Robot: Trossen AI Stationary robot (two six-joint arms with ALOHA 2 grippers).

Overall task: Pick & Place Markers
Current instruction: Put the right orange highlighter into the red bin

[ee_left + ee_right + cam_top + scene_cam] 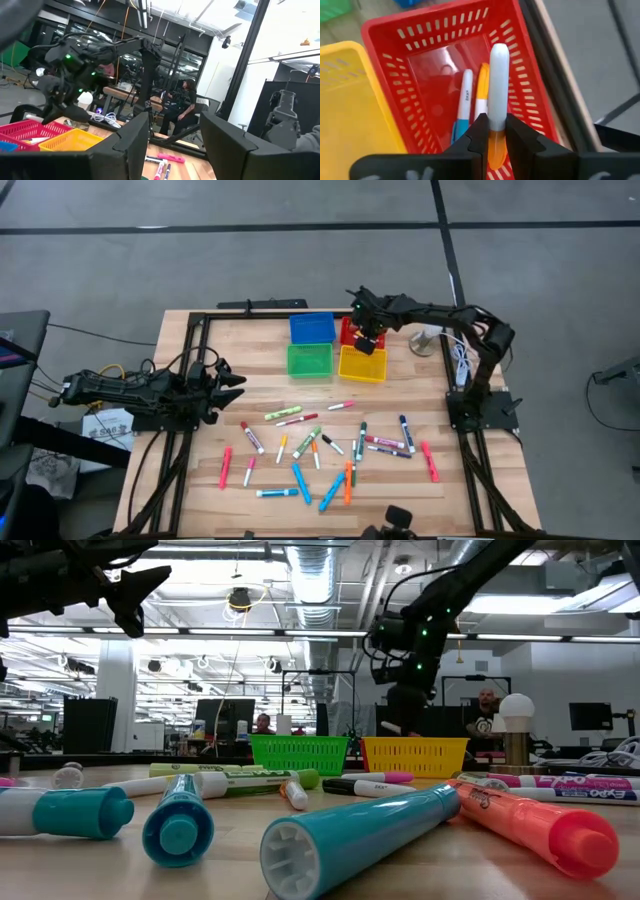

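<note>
Right hand (492,131) clamps orange marker (498,85) above red bin (385,55); left hand (228,383) open, empty.

The tabletop (200,490) is pale wood of butcher-block strips, smooth with a soft sheen, framed by matt black metal rails (190,380). The markers (350,835) are smooth, glossy plastic; a teal one has a ribbed hollow end, and an orange one (540,825) near the front edge shines under the lights. The red bin (425,35) is glossy moulded plastic with slotted walls and a smooth floor; the yellow bin (350,110) beside it looks alike. The white-bodied marker (497,80) in the right gripper (492,137) is satin-smooth, and the fingers (525,145) are matt black plastic
</note>
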